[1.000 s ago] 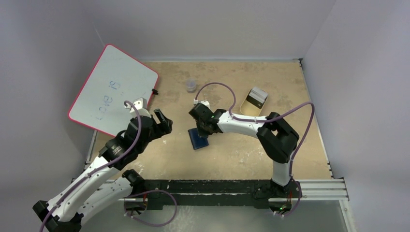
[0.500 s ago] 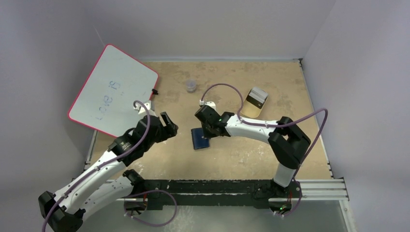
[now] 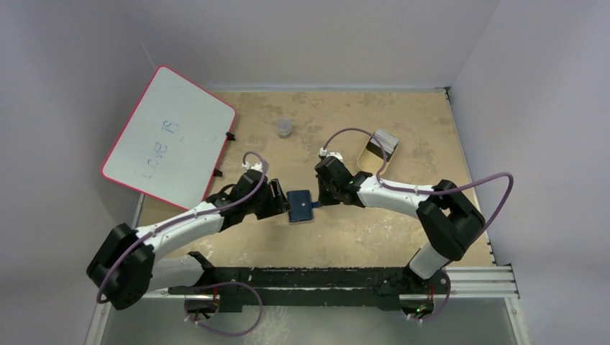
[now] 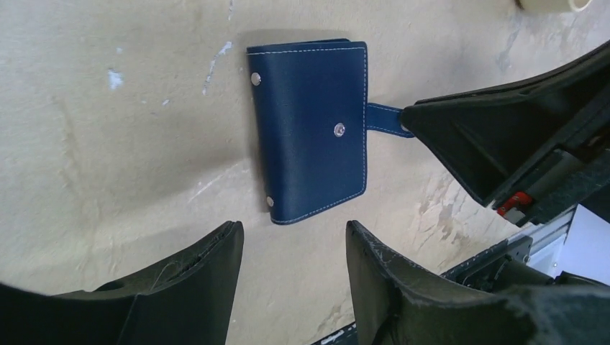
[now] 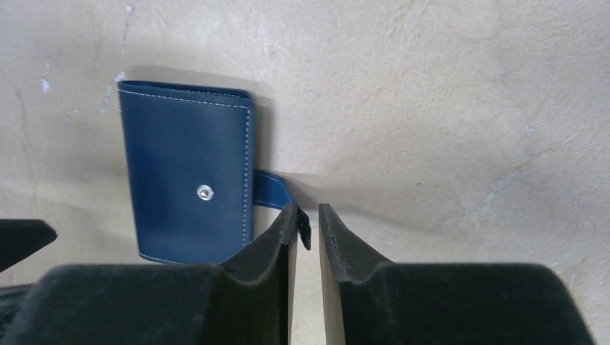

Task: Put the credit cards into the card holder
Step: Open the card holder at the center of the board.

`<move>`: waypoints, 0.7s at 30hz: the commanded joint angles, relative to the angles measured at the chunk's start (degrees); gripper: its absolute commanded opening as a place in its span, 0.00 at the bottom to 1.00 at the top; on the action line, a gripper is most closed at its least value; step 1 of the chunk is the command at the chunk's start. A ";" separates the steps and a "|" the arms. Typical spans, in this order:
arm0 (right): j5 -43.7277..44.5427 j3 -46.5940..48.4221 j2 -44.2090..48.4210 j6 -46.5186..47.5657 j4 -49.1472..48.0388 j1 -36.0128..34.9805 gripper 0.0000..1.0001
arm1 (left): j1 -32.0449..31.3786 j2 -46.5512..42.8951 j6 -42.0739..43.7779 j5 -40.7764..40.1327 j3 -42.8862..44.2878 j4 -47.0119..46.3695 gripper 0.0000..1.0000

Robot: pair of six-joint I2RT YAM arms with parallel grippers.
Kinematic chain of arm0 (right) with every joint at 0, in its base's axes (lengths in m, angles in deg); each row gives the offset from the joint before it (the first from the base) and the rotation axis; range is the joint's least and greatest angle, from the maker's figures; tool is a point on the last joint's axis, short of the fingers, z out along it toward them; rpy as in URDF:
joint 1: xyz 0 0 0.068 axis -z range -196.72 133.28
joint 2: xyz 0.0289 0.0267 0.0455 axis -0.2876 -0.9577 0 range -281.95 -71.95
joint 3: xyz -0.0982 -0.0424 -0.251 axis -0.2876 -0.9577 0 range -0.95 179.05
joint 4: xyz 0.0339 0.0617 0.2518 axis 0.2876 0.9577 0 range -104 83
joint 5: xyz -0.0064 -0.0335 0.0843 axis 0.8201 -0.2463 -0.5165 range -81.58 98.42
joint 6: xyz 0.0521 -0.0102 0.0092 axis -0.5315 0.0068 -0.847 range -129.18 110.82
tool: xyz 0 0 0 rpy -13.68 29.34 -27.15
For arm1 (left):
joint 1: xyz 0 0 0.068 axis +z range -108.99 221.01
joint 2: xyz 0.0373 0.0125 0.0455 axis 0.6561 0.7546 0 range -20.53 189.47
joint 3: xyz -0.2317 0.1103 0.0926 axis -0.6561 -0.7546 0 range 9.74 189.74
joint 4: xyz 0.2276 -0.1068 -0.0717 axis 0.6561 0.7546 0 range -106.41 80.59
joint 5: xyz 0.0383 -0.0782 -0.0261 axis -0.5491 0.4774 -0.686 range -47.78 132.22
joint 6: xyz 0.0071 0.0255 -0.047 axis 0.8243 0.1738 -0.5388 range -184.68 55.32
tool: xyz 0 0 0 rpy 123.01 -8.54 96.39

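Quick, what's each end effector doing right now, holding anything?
Left end effector: open, holding nothing, just short of the card holder.
Right end effector: slightly open at the card holder's snap tab.

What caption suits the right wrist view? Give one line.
Right gripper, jaws nearly closed, at the snap tab of the closed navy card holder on the table.

The top camera looks down over the whole table [image 3: 374,115] from behind, while both wrist cameras face the same card holder [image 4: 309,129] closely from opposite sides.
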 commanded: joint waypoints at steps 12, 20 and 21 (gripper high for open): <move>-7.92 -2.63 1.44 0.27 -6.50 1.57 0.24 | 0.12 8.50 2.19 5.33 0.75 -8.25 0.46; -7.92 -2.17 2.49 -0.30 -5.47 1.54 0.00 | 0.33 3.61 1.70 -0.25 2.31 -2.56 0.56; -7.91 -2.11 2.83 -0.38 -5.38 1.54 0.00 | 0.70 3.16 2.30 -1.11 3.18 -0.68 0.59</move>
